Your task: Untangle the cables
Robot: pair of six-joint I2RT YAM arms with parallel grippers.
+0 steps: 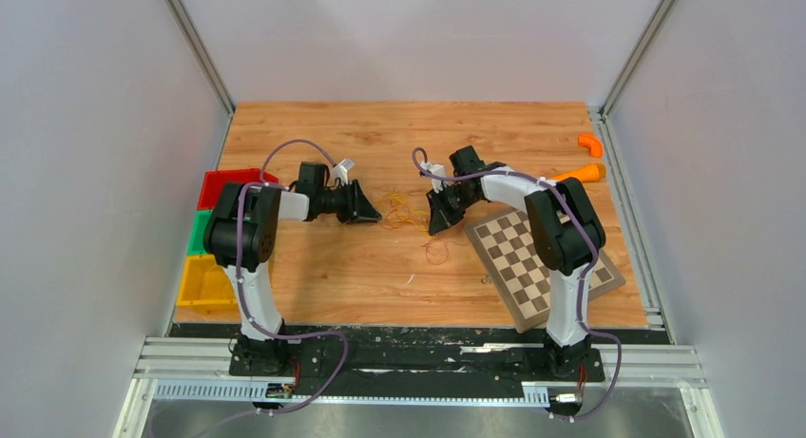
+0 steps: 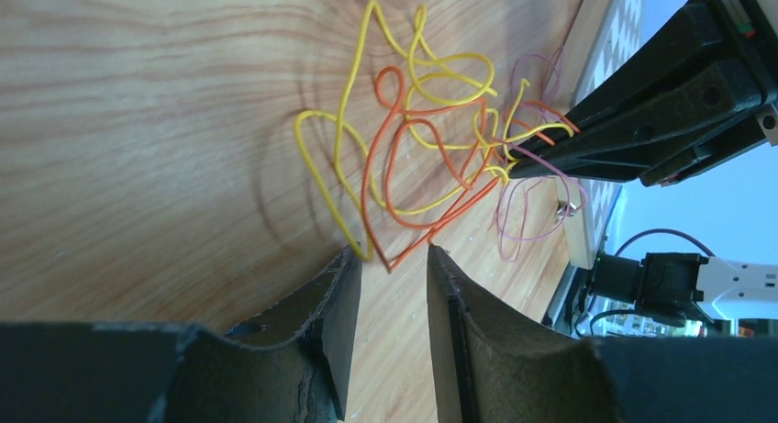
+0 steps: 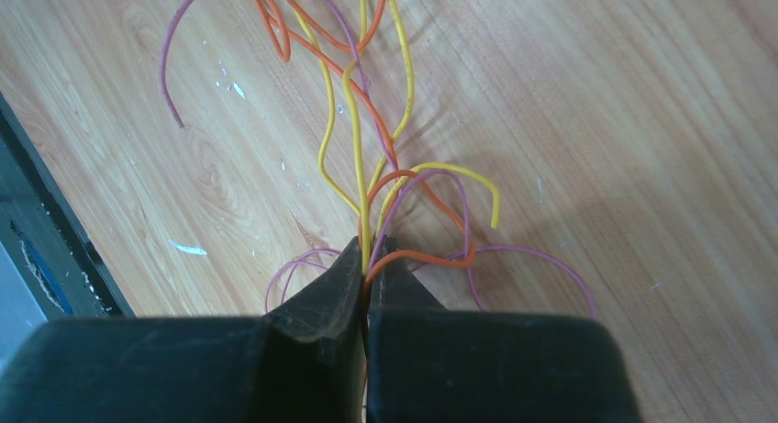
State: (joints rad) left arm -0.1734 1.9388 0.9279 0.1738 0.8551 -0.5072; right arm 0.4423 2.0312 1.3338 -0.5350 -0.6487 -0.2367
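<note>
Where the two arms meet at mid-surface, the cables point(image 1: 403, 213) lie in one tangle of yellow, orange and purple strands; how many of each I cannot tell. One small loop point(image 1: 435, 253) lies apart, nearer. The right claw point(image 3: 367, 256) is clamped tight on a bunch of strands at the tangle's right side. The left claw point(image 2: 390, 281) stands narrowly parted at its left side, an orange bend at its fingertips. Three containers line the left edge: a red bin point(image 1: 228, 182), a green bin point(image 1: 199, 231) and a yellow bin point(image 1: 203, 282); what they hold I cannot tell. One chessboard point(image 1: 544, 259) and two orange pieces point(image 1: 591, 144) lie on the right of the wooden surface point(image 1: 361, 276), grey walls point(image 1: 95, 153) around.
</note>
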